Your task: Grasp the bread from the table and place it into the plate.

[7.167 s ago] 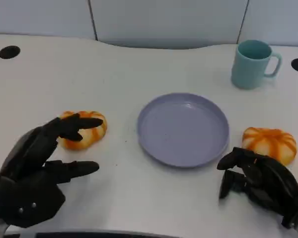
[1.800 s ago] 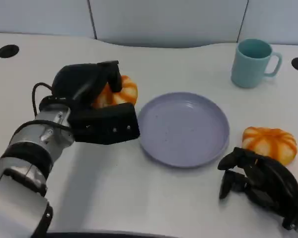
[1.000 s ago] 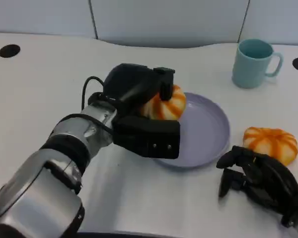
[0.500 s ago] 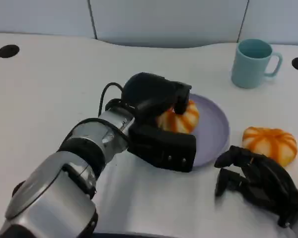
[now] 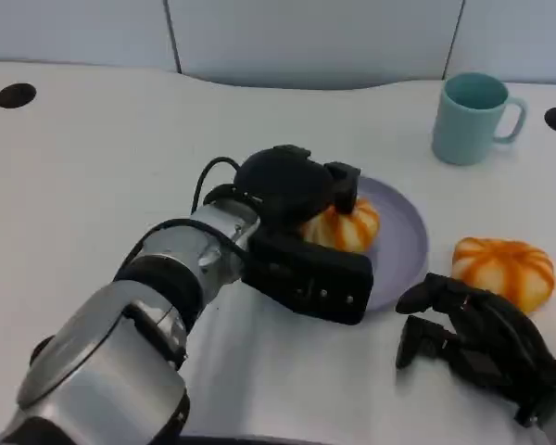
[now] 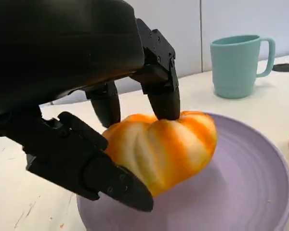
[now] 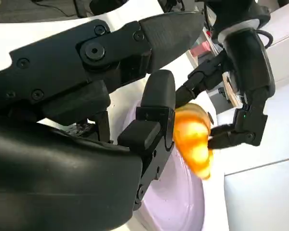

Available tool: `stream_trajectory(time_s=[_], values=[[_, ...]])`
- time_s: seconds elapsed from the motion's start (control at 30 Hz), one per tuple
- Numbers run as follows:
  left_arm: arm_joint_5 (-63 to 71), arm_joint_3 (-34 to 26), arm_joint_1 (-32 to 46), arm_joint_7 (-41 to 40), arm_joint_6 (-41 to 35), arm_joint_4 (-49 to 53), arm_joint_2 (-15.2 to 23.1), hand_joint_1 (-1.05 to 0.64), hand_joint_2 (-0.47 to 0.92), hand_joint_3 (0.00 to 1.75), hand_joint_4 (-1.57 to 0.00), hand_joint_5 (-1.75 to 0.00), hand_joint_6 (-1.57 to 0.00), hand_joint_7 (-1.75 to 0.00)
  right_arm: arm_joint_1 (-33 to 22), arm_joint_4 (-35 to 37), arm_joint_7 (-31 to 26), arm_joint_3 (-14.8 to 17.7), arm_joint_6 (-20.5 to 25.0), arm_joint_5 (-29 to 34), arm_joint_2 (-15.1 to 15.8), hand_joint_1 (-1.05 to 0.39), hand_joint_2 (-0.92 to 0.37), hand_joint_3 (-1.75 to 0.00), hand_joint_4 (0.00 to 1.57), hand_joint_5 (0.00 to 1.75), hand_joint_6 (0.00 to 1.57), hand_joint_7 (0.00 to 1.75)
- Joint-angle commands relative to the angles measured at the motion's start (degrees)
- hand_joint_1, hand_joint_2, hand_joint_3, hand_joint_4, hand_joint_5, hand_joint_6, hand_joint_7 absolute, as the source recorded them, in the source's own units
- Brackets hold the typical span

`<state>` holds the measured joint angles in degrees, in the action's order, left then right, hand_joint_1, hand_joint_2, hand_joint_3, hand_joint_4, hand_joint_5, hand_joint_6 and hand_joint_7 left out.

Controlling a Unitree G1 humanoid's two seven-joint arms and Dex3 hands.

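My left hand [image 5: 292, 190] grips an orange-and-white striped bread [image 5: 345, 228] from above, low over the left half of the purple plate [image 5: 403, 248]. In the left wrist view its fingers [image 6: 160, 91] press on the top of the bread [image 6: 166, 147] and its thumb lies beneath, with the bread just over the plate [image 6: 250, 192]. I cannot tell whether the bread touches it. My right hand [image 5: 471, 341] rests on the table at the front right, holding nothing, its fingers loosely bent and apart. The right wrist view shows that hand [image 7: 86, 125] with the bread [image 7: 195, 139] beyond it.
A second striped bread [image 5: 502, 269] lies on the table right of the plate, just beyond my right hand. A teal mug [image 5: 471, 117] stands at the back right. Round black holes sit at the far left [image 5: 16, 95] and far right of the table.
My left hand has carried the bread from the table's left side rightward and down over the plate. My right hand has edged slightly to the left.
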<state>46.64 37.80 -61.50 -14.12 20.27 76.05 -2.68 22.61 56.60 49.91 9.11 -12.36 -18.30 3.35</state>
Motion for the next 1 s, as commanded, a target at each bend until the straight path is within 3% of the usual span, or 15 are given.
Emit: stream_trajectory(time_s=[0.03,0.1,0.13,0.2,0.37,0.57,0.7,0.83,1.0], values=[[0.6,0.9,-2.2,2.0,-1.3,0.0,0.2,-0.74,0.92,0.0,0.0,-0.66,-0.1,-0.51,-2.5,0.2,-0.8,-0.4,1.9,0.9,0.0,-0.53,-0.92,-0.09,0.65,1.59,0.78,0.94],[0.9,1.4,-2.3,2.4,-2.0,0.0,0.2,-0.79,0.92,0.02,0.0,-0.35,-0.02,-0.5,-2.7,-0.2,-0.7,-0.6,0.9,1.2,0.0,-0.54,-0.92,-0.1,0.64,1.6,0.76,0.96],[0.9,1.5,-2.3,2.9,-2.3,0.0,0.1,-0.8,0.92,0.03,0.0,-0.29,-0.01,-0.49,-2.8,-0.4,-0.8,-0.7,0.9,1.4,0.1,-0.53,-0.92,-0.11,0.64,1.61,0.76,0.96],[0.9,1.9,-2.5,4.0,-2.8,0.0,0.2,-0.84,0.92,0.06,0.0,-0.07,0.0,-0.31,-2.9,-0.7,-1.1,-0.7,1.1,1.3,0.2,-0.53,-0.92,-0.11,0.63,1.62,0.76,0.98],[0.6,1.9,-2.6,6.4,-3.3,0.0,0.8,-0.9,0.92,0.11,0.0,0.0,0.0,-0.19,-3.0,-0.8,-1.9,-0.8,0.9,1.6,0.3,-0.54,-0.92,-0.1,0.62,1.63,0.75,1.01],[-2.6,-1.3,-1.6,6.2,-1.6,-0.9,2.5,-0.92,0.92,0.11,-0.02,-0.01,0.0,-0.19,-2.8,0.0,-1.8,-0.5,0.6,1.3,0.5,-0.54,-0.92,-0.1,0.62,1.63,0.75,1.03],[-5.2,-3.9,-0.5,6.2,0.7,-1.9,4.0,-0.9,0.92,0.12,-0.04,-0.08,0.0,-0.32,-2.7,0.5,-1.8,-0.3,0.1,1.4,0.6,-0.54,-0.92,-0.1,0.61,1.63,0.74,1.03],[-9.0,-7.1,1.3,7.1,4.1,-3.1,5.5,-0.88,0.92,0.11,0.0,-0.36,0.0,-0.44,-2.7,0.7,-1.6,-0.1,0.3,1.1,0.6,-0.53,-0.92,-0.09,0.6,1.65,0.74,1.04],[-16.8,-13.6,5.1,10.4,9.8,-4.8,6.9,-0.85,0.92,0.05,0.0,-0.61,0.0,-0.61,-2.2,2.4,-1.2,0.3,-0.8,1.0,0.5,-0.52,-0.92,-0.1,0.6,1.65,0.74,1.04]])
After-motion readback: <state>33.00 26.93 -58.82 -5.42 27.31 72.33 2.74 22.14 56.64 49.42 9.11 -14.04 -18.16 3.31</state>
